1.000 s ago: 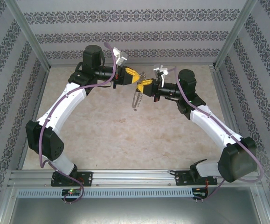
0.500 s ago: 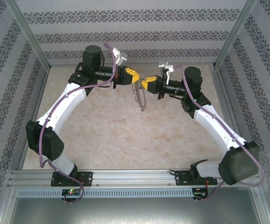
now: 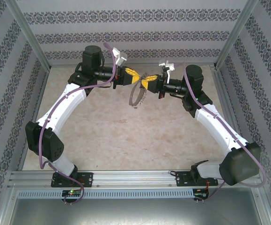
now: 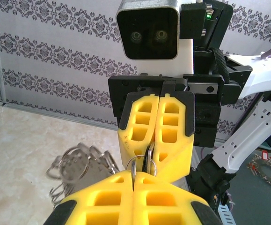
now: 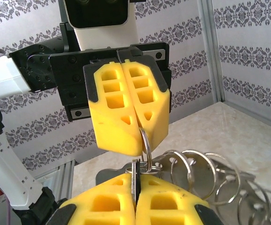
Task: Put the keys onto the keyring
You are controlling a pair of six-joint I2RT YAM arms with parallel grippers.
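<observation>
The keys [image 5: 135,180] sit mostly hidden between the right fingers [image 5: 172,206].

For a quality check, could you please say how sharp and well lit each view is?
Top external: even light, thin silvery metal loop tiny and smeared. Left wrist: yellow fingers sharp, loop behind blurred. Right wrist: loop's rings crisp, no glare.

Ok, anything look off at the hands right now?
Nothing stands out: the left hand pinches the keyring, the right hand pinches the keys, tips meeting above the table, the loop dangling freely below.
</observation>
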